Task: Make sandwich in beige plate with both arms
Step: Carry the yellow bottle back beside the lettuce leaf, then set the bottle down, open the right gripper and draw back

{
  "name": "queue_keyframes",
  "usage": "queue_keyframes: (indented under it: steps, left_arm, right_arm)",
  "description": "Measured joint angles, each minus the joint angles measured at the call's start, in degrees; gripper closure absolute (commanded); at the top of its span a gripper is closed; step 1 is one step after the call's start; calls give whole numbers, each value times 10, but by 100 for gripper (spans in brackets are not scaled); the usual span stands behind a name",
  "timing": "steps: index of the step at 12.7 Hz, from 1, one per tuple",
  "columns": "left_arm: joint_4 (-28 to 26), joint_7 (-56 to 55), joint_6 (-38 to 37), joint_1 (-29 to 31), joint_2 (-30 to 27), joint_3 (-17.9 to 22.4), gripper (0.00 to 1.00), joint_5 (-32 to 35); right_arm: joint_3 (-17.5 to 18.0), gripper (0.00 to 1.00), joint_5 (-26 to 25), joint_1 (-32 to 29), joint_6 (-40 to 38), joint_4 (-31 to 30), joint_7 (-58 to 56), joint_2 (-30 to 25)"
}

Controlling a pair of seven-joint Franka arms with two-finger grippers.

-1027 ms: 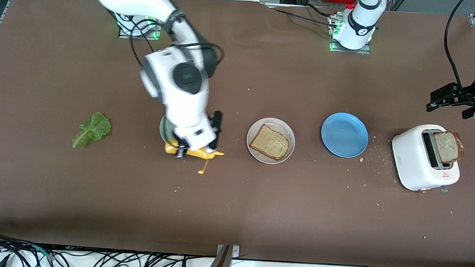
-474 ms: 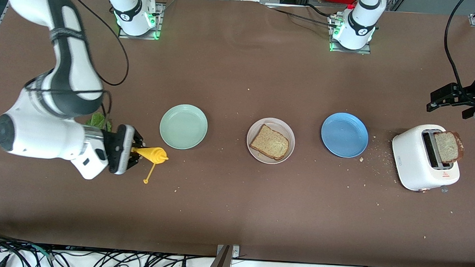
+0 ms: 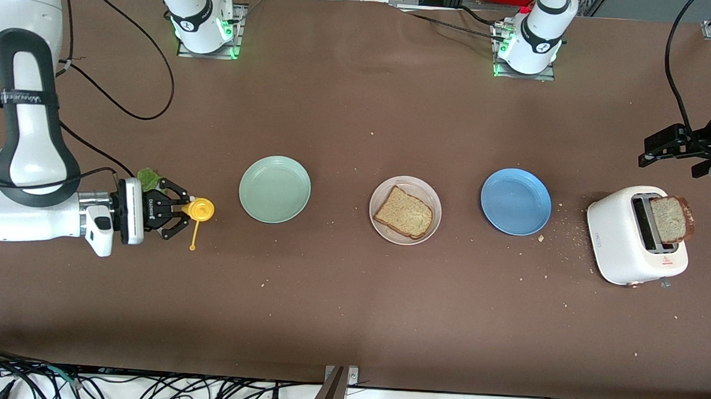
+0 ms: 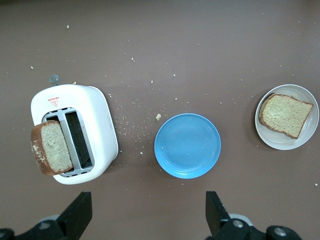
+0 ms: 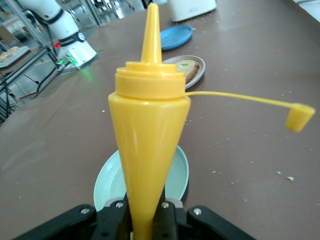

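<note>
Right claw (image 3: 182,210) clenched on yellow squeeze bottle (image 3: 199,209), held upright near the right arm's end of the table (image 3: 350,319); bottle cap dangles on its tether. Lettuce leaf (image 3: 147,179) partly hidden at the claw's 11 o'clock. Mint-green plate (image 3: 275,189) sits at 3 o'clock from the bottle. Beige plate (image 3: 381,196), mid-table, carries one toast slice (image 3: 404,212). Blue plate (image 3: 515,201) lies between beige plate and toaster (image 3: 614,242); second slice (image 3: 669,218) stands in its slot. Left claw (image 4: 145,212) waits released, above the blue plate and toaster.
</note>
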Motion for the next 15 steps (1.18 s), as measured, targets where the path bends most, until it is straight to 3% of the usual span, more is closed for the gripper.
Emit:
queue_keyframes:
  steps: [6,15]
  left_arm:
    - [0,0,0,0,0,0,0,0]
    - [0,0,0,0,0,0,0,0]
  right_arm:
    - [1,100,47,-86,-37,-132,-247,25]
    - [6,100,71,-110,-42,-145,-323,83]
